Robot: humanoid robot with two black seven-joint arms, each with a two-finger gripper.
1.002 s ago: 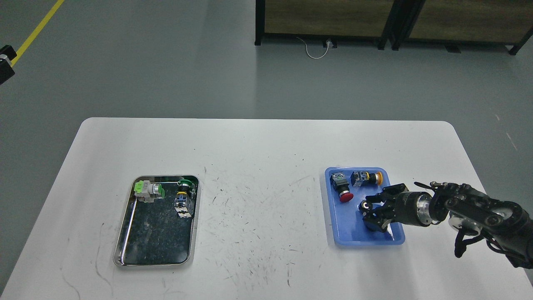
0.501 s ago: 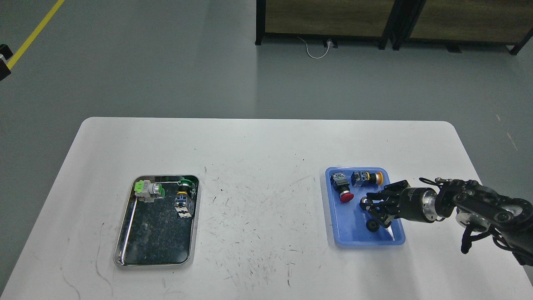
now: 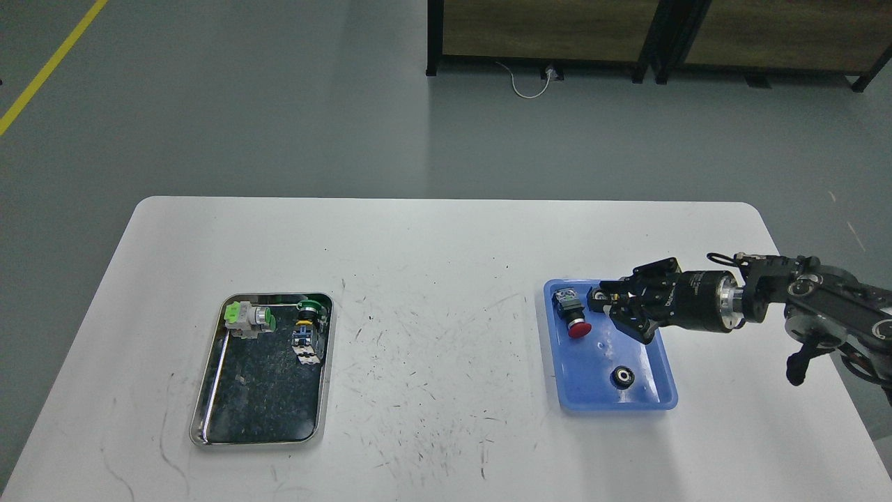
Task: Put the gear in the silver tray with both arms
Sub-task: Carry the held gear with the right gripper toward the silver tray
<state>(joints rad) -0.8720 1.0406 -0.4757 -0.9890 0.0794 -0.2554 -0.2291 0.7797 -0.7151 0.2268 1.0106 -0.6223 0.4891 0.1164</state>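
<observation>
The small black gear (image 3: 622, 377) lies flat in the near part of the blue plastic tray (image 3: 589, 366) at the table's right. My right gripper (image 3: 612, 301) is nearly closed around another small black part over the far part of that tray, apart from the gear. It covers most of a small switch (image 3: 596, 299) behind it. The silver tray (image 3: 261, 401) sits at the table's left and holds a green and white switch (image 3: 248, 317) and a green-capped switch (image 3: 309, 325) in its far end. My left arm is out of view.
A black switch with a red button (image 3: 571, 314) lies in the far left of the blue tray. The white table (image 3: 439, 335) is scuffed between the two trays. Dark cabinets (image 3: 627, 35) stand on the floor beyond.
My right gripper was around another small black part beside the gear, low in the blue tray. It has lifted and moved toward the tray's far end without the gear. The gear stays on the tray floor.
</observation>
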